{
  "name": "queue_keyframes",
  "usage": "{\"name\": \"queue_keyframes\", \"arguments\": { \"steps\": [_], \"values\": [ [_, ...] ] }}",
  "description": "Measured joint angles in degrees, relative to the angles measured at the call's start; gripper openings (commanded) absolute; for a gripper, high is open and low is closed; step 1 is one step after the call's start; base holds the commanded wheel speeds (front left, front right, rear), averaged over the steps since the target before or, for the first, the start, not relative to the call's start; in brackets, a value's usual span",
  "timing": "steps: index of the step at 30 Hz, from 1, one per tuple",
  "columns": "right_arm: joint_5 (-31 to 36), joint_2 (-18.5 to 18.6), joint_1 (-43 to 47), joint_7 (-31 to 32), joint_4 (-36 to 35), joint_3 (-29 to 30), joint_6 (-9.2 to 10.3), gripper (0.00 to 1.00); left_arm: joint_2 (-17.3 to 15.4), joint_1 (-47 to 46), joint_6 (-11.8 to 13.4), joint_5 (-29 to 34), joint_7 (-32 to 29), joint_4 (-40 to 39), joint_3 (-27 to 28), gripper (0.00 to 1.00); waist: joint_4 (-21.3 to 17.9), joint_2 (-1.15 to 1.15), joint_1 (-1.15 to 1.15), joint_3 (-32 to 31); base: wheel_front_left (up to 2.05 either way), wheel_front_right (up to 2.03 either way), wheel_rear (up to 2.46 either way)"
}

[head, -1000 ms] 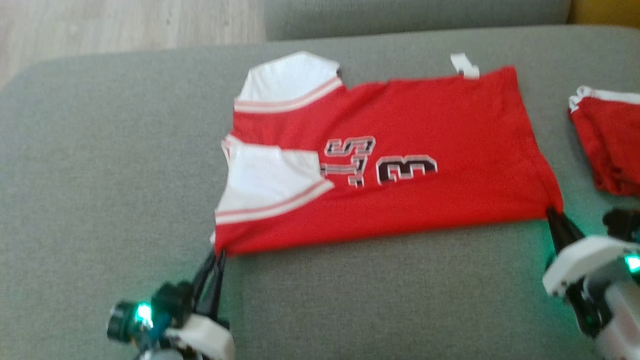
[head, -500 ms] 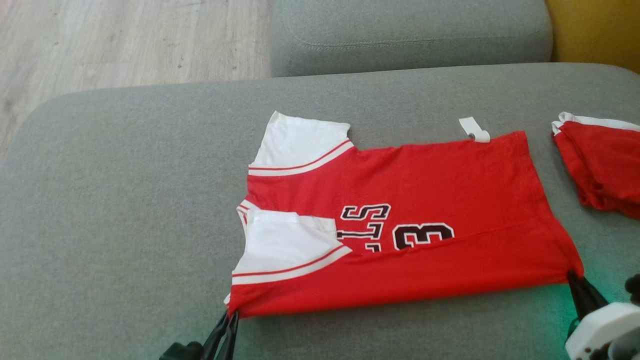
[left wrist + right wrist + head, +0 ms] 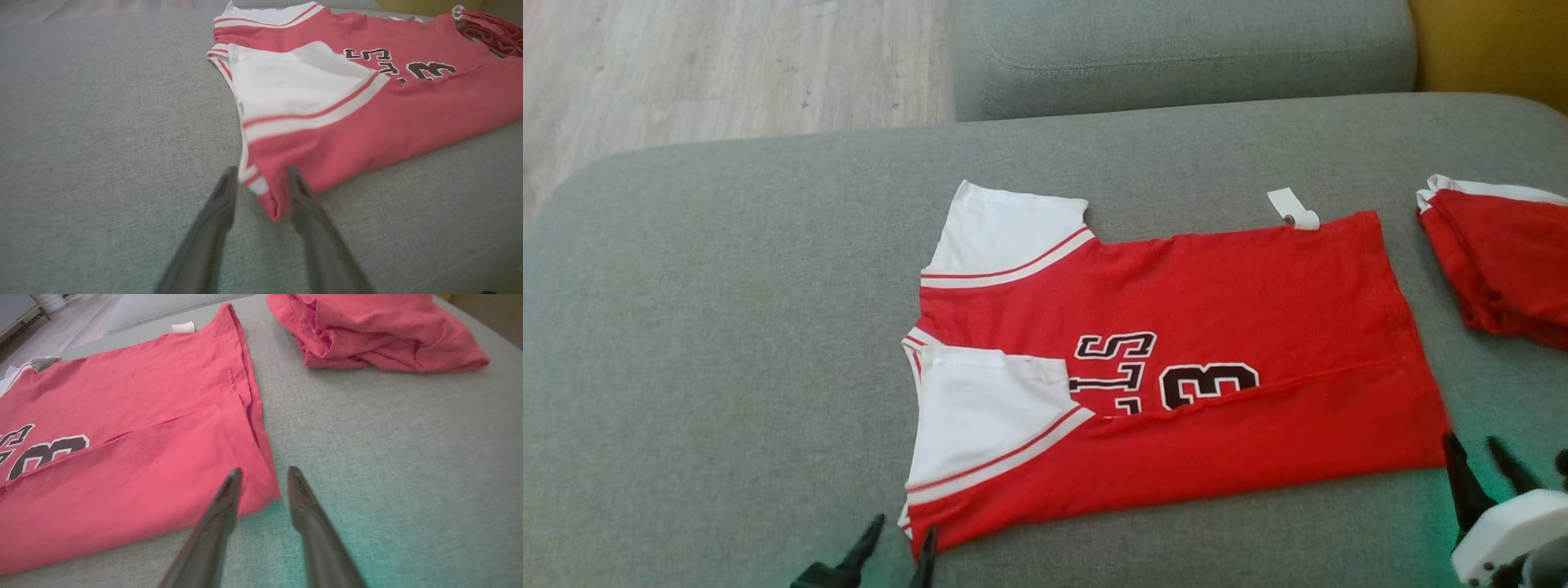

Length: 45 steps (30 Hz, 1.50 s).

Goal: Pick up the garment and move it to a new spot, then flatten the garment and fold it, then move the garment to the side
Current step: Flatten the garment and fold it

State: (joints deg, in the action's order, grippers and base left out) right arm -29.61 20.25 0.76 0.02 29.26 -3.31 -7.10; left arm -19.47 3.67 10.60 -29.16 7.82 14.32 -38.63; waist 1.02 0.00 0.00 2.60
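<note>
1. Dark fingers of the left gripper (image 3: 903, 531) stand apart at the near left. In the left wrist view they straddle the near-left corner of the garment (image 3: 1217, 310) without pinching it.
2. At the near right, the right gripper (image 3: 1472, 445) also has its fingers spread, with the tips at the near-right hem corner and nothing held.
3. The garment, red with white sleeves, lies flat in the middle of the grey sofa seat (image 3: 727, 327), collar end to the left and hem to the right.
4. Its near long edge is turned over onto the body and hides the lower part of the lettering. I judge the moving and flattening done and a first lengthwise fold laid.
5. The far edge, with its far sleeve (image 3: 1013, 224) and a white tag (image 3: 1294, 210), lies unfolded. Further folds and the move aside appear to be left.
6. At the far right a folded red cloth (image 3: 1503, 261) sits apart from the garment.
</note>
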Motion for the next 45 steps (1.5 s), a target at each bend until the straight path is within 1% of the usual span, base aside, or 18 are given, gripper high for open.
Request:
{"name": "queue_keyframes", "arguments": {
  "steps": [4, 5, 8, 9, 11, 12, 14, 16, 17, 18, 20, 22, 26, 29, 32, 37, 41, 45],
  "values": [
    [1.5, 0.0, 1.2, 0.0, -3.7, 2.1, 0.00, 1.00, -1.0, -0.5, 0.1, 0.5, -0.2, -1.3, 0.0, 1.00, -0.3, 0.00, 0.00, 0.7, 0.00, 0.00, 0.00],
    [2.3, -0.3, 1.2, 0.1, -6.2, 2.4, 0.00, 1.00, -1.7, -1.9, 0.1, 0.6, -0.4, -2.9, 0.4, 1.00, -0.5, 0.00, 0.00, 1.4, 0.00, 0.00, 0.00],
    [3.4, -1.1, 1.1, 0.6, -10.1, 2.7, 0.00, 1.00, -3.7, -6.4, -0.1, 1.5, -2.0, -5.2, 1.6, 1.00, -0.6, 0.00, 0.00, 2.8, 0.00, 0.00, 0.00],
    [3.8, -1.4, 1.0, 0.9, -11.4, 2.8, 0.00, 1.00, -4.6, -8.8, -0.9, 1.9, -2.9, -5.7, 1.8, 1.00, -0.7, 0.00, 0.00, 3.4, 0.00, 0.00, 0.00],
    [4.7, -1.7, 0.8, 1.7, -13.7, 2.8, 0.00, 1.00, -6.5, -14.7, -2.6, 2.9, -5.2, -6.6, 2.2, 1.00, -0.8, 0.00, 0.00, 4.8, 0.00, 0.00, 0.00],
    [5.2, -1.7, 0.6, 2.1, -14.8, 2.8, 0.00, 1.00, -6.9, -17.9, -4.1, 2.7, -6.5, -6.8, 3.0, 1.00, -0.8, 0.00, 0.00, 5.6, 0.00, 0.00, 0.00],
    [5.7, -1.9, -0.5, 2.9, -17.0, 2.7, 0.00, 1.00, -7.3, -25.1, -7.9, 0.4, -10.1, -6.3, 3.9, 1.00, -1.1, 0.00, 0.01, 7.4, 0.00, 0.00, 0.00],
    [6.1, -2.1, -2.1, 3.5, -19.1, 2.4, 0.00, 1.00, -8.1, -32.3, -12.3, -1.3, -14.6, -3.8, 3.9, 1.00, -1.5, 0.00, 0.01, 9.3, 0.00, 0.00, 0.00],
    [6.1, -2.1, -2.9, 3.6, -20.1, 2.1, 0.00, 1.00, -8.3, -35.5, -14.0, -2.4, -16.5, -2.2, 4.1, 1.00, -1.8, 0.00, 0.01, 10.3, 0.00, 0.00, 0.00],
    [6.1, -2.1, -2.9, 3.6, -20.1, 2.1, 0.00, 1.00, -8.3, -35.5, -14.0, -2.4, -16.5, -2.2, 4.1, 1.00, -1.8, 0.00, 0.01, 10.3, 0.00, 0.00, 0.00],
    [6.6, -2.1, -4.8, 4.3, -21.5, 1.6, 0.00, 1.00, -8.8, -41.8, -16.0, -3.7, -20.9, 1.6, 3.9, 1.00, -2.5, 0.00, 0.02, 12.3, 0.00, 0.00, 0.00],
    [6.9, -2.2, -6.4, 5.1, -22.2, 1.1, 0.00, 1.00, -9.6, -47.5, -17.2, -4.6, -25.8, 5.3, 3.0, 1.00, -3.5, 0.00, 0.02, 14.3, 0.00, 0.00, 0.00],
    [7.4, -2.2, -8.1, 5.3, -22.8, 0.6, 0.00, 1.00, -9.8, -57.1, -17.8, -7.2, -34.3, 11.1, 0.0, 1.00, -6.0, 0.00, 0.02, 18.0, 0.00, 0.00, 0.00],
    [7.5, -2.6, -9.2, 5.3, -22.7, 0.2, 0.00, 1.00, -9.9, -62.7, -18.2, -7.5, -37.9, 16.0, -1.6, 1.00, -8.0, 0.00, 0.02, 20.5, 0.00, 0.00, 0.00],
    [7.5, -3.4, -10.6, 4.7, -22.6, 0.0, 0.00, 1.00, -10.3, -66.3, -18.2, -7.1, -40.7, 20.4, -2.5, 1.00, -10.2, 0.00, 0.01, 22.6, 0.00, 0.00, 0.00],
    [7.5, -4.0, -11.8, 3.0, -20.6, -0.3, 0.00, 1.00, -10.6, -67.9, -18.2, -8.2, -43.1, 24.3, -4.4, 1.00, -13.6, 0.00, 0.01, 24.9, 0.00, 0.00, 0.00],
    [7.5, -4.7, -11.8, 1.9, -19.1, -0.7, 0.00, 1.00, -11.2, -67.9, -18.2, -9.9, -43.5, 24.5, -5.8, 1.00, -15.4, 0.00, 0.01, 25.6, 0.00, 0.00, 0.00],
    [7.5, -5.1, -11.8, 1.0, -18.2, -1.0, 0.00, 1.00, -12.8, -68.0, -18.2, -11.2, -43.5, 24.4, -7.4, 1.00, -16.3, 0.00, 0.00, 25.6, 0.00, 0.00, 0.00]
  ]
}}
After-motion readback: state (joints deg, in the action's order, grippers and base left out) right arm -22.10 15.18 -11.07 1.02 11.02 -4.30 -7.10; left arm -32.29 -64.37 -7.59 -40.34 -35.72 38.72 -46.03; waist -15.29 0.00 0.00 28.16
